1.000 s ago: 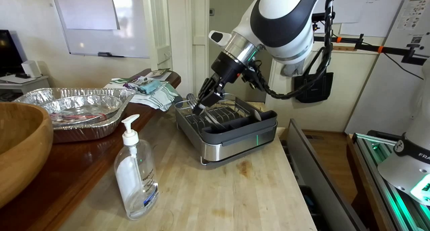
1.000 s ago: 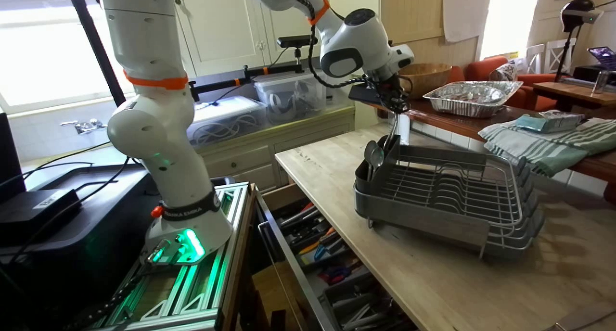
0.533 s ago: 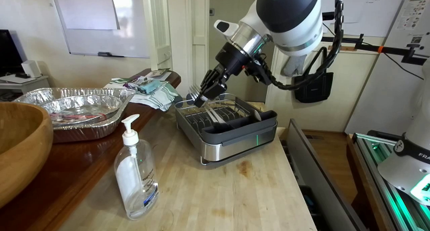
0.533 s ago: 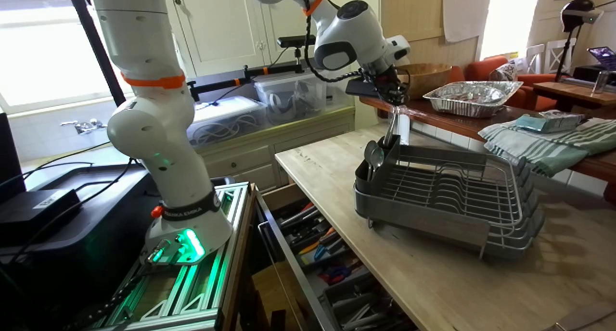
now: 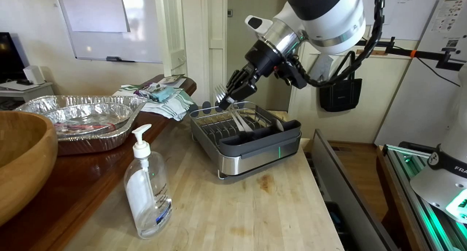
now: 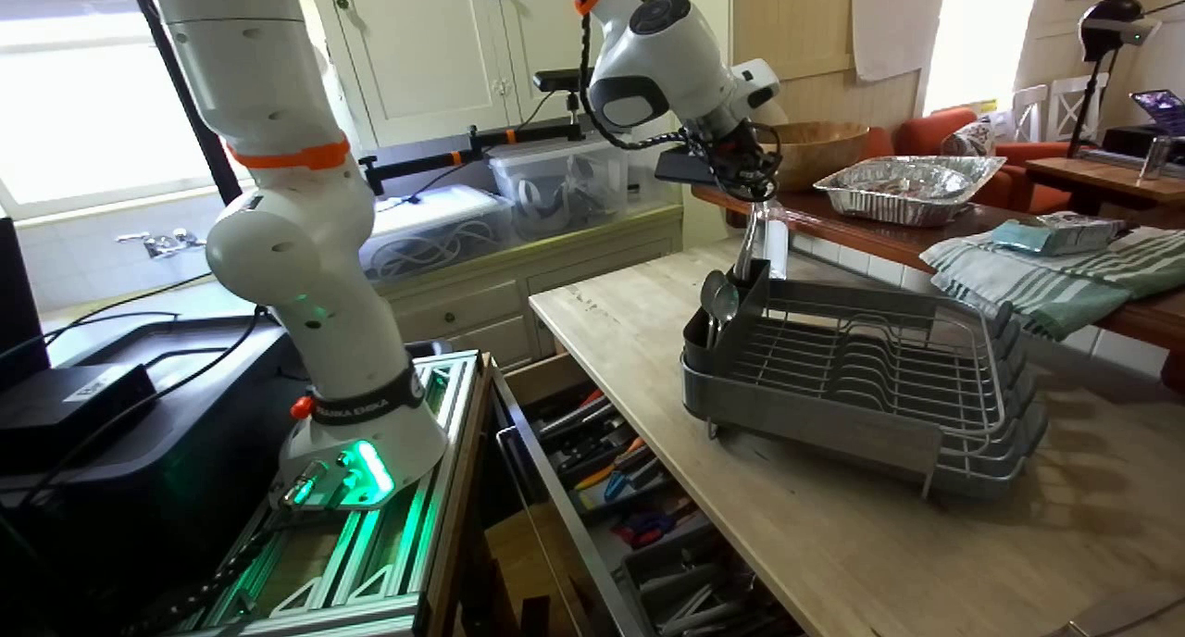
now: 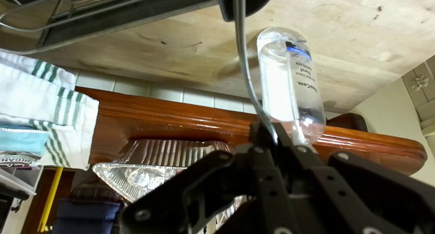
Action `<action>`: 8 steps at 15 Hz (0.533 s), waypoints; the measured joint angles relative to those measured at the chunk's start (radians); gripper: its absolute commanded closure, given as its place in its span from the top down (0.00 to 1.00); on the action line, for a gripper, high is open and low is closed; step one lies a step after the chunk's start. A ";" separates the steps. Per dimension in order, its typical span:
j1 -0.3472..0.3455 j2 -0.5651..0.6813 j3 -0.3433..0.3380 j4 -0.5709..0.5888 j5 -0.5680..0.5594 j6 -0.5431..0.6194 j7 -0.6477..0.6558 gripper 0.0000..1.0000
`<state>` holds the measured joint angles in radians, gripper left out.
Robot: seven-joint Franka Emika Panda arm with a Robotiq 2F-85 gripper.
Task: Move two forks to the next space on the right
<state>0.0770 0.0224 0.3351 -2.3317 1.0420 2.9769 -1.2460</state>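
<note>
My gripper (image 5: 225, 103) is shut on the two forks (image 5: 240, 122), thin shiny silver utensils. The tines stick out above the fingers and the handles slant down to the dark grey utensil holder (image 5: 259, 149) of the dish rack (image 5: 233, 165). The gripper (image 6: 752, 194) and forks (image 6: 746, 244) also show above the holder's far end in an exterior view. I cannot tell whether the handle ends are inside a compartment or just over it. In the wrist view a handle (image 7: 243, 53) runs from between the fingertips (image 7: 272, 132) to the holder; the handles overlap there.
Spoons (image 6: 719, 298) stand in the holder's near compartment in an exterior view. A clear pump bottle (image 5: 149, 196) stands on the wooden counter. An open drawer (image 6: 616, 526) is below the counter edge. Foil trays (image 5: 91, 121) and a wooden bowl (image 5: 25, 163) are on the raised ledge.
The gripper has risen and moved right in an exterior view, still holding the forks. The forks have come up and shifted along the holder toward the spoons. The rack has not moved.
</note>
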 measured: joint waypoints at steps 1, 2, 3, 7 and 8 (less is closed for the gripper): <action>0.000 -0.010 0.000 -0.008 0.028 0.000 -0.023 0.02; 0.000 -0.021 0.000 -0.015 0.056 0.000 -0.047 0.02; 0.000 -0.031 -0.001 -0.023 0.083 0.000 -0.069 0.02; 0.000 -0.075 -0.004 -0.046 0.193 0.000 -0.154 0.02; 0.000 -0.086 -0.006 -0.052 0.214 0.000 -0.171 0.02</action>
<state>0.0770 -0.0636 0.3290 -2.3840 1.2561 2.9770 -1.4168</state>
